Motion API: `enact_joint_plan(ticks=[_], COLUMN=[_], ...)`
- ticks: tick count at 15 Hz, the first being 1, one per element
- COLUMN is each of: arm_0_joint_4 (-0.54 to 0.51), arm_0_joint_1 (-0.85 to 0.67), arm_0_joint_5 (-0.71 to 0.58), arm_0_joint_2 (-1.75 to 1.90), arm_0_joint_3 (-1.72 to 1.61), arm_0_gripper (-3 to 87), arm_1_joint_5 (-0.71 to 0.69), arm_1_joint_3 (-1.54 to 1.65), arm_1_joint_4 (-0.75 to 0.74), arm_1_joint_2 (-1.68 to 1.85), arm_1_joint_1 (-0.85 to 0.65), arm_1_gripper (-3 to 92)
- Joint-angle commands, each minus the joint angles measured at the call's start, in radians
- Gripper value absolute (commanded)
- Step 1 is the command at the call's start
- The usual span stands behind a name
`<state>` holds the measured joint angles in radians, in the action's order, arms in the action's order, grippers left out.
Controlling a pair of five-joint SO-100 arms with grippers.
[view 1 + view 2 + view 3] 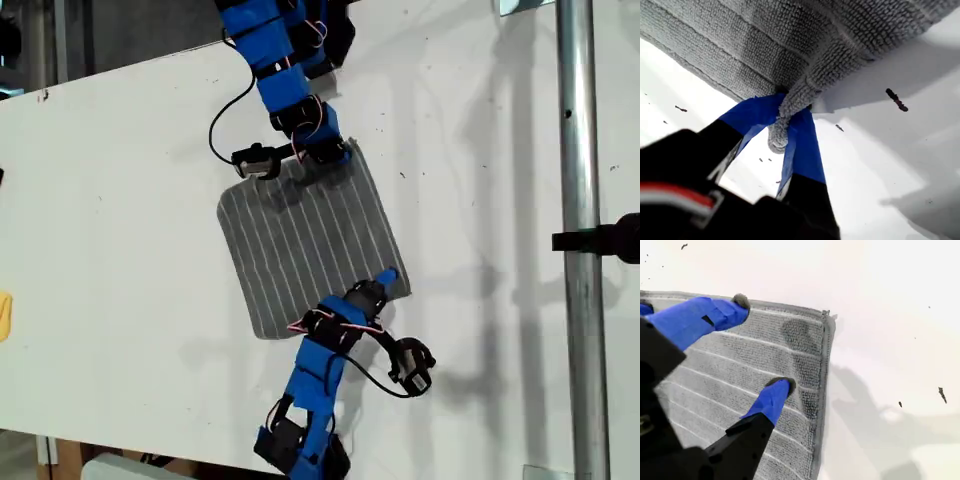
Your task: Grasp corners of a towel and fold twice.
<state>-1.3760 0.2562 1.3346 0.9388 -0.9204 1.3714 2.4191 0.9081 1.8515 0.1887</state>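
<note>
White tabletop (120,250) fills the exterior view, with wide bare stretches on that view's left and right of the towel (310,240). A metal pole (578,240) stands upright at that view's right, well apart from the cloth.

The towel lies flat near the middle, grey with thin white stripes, turned slightly askew to the table edges.

My first gripper (785,135) is clenched on one corner (782,127); the first wrist view shows the fabric bunched between the blue fingers (805,150) and lifted off the table. I cannot tell from the exterior view which arm this is.

My second gripper (765,347) is spread wide over another corner (825,320), one fingertip (782,387) pressing the cloth just inside its hemmed edge, the other (737,305) at the adjoining edge. Bare table lies beyond both edges.
</note>
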Motion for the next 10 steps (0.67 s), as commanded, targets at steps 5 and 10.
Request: enact_joint_plan(ticks=[5, 10], arm_0_joint_4=[0.112, 0.08], arm_0_joint_1=[0.0, 0.0], arm_0_joint_5=[0.057, 0.123], arm_0_joint_2=[-0.207, -0.308], arm_0_joint_3=[0.037, 0.017], arm_0_gripper=[23.9, -1.5], arm_1_joint_5=[-0.008, -0.006], arm_1_joint_3=[-0.071, -0.066], arm_1_joint_4=[-0.003, -0.003], arm_1_joint_2=[0.002, 0.003], arm_1_joint_1=[0.0, 0.0], arm_1_gripper=[-0.2, -0.2])
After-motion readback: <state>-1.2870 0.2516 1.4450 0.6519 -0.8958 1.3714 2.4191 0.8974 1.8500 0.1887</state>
